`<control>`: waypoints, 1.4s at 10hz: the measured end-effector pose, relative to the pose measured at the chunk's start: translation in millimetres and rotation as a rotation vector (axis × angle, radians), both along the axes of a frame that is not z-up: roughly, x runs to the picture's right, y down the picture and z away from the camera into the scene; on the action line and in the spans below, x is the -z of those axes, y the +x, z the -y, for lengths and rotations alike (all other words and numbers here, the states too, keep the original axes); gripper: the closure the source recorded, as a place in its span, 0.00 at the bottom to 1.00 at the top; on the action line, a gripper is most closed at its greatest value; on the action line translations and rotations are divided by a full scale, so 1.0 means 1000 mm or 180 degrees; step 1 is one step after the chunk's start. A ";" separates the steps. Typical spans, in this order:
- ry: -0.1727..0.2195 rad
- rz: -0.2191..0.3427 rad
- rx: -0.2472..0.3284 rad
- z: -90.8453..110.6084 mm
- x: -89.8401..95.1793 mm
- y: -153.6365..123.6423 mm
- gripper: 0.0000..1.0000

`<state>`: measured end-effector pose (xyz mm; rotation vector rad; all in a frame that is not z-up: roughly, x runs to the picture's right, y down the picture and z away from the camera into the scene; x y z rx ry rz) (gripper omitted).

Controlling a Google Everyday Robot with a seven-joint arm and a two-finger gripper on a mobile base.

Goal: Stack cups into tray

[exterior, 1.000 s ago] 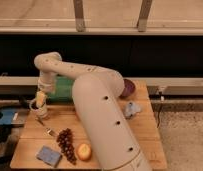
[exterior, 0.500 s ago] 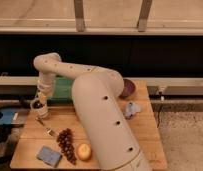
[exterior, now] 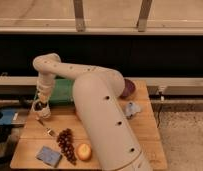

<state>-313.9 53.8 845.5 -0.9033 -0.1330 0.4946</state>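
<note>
The green tray lies at the back left of the wooden table, and my white arm hides part of it. My gripper hangs at the tray's front left corner, just above the table's left edge. I cannot tell what is at its tip. Neither the dark blue cup nor the white cup shows clearly anywhere.
A purple dish sits at the back right. A small pale object lies right of my arm. A fork, grapes, an orange and a blue sponge lie at the front left.
</note>
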 end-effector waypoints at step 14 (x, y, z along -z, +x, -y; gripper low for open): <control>0.0411 -0.0355 -0.0602 0.101 0.088 0.108 1.00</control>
